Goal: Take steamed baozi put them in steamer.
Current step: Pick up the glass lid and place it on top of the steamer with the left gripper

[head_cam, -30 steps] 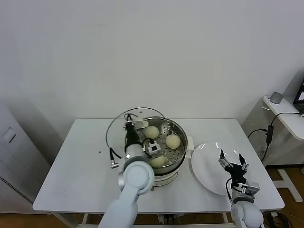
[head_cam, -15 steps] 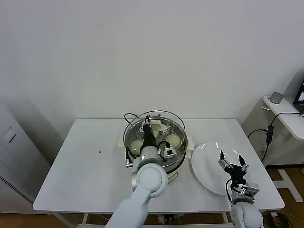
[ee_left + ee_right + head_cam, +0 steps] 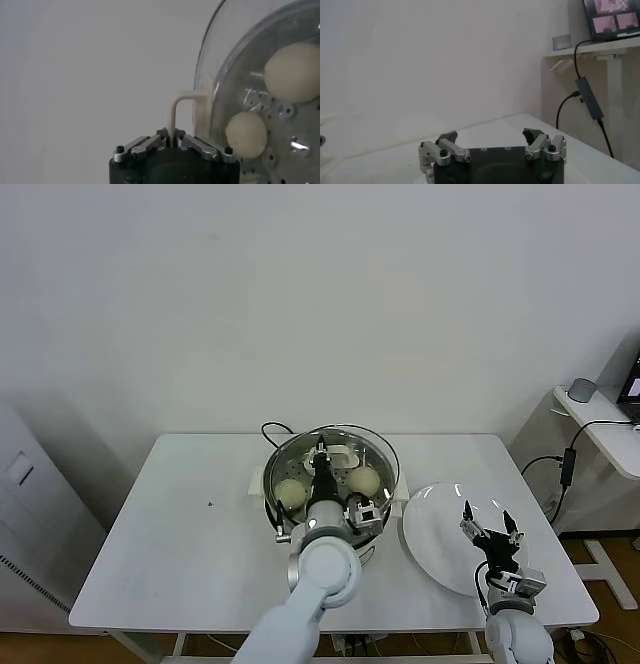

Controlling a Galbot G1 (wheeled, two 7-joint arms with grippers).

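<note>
The steamer (image 3: 385, 510) stands mid-table on its white base. Two baozi (image 3: 290, 492) (image 3: 364, 480) show inside it through the round glass lid (image 3: 378, 456), which sits over the basket. My left gripper (image 3: 321, 458) is shut on the lid's cream handle (image 3: 340, 452). In the left wrist view the gripper (image 3: 171, 134) pinches the handle (image 3: 184, 99), with two baozi (image 3: 292, 72) (image 3: 245, 135) behind the glass over the perforated bottom. Any other baozi are hidden behind my arm. My right gripper (image 3: 488, 524) (image 3: 491, 135) is open and empty above the white plate (image 3: 437, 552).
A black cord (image 3: 270, 428) runs behind the steamer. The white plate lies to the right of the steamer near the table's front right corner. A side desk (image 3: 605, 429) with cables stands off to the right.
My left gripper carried the glass lid rightward from beside the steamer to over it. The right arm has not moved.
</note>
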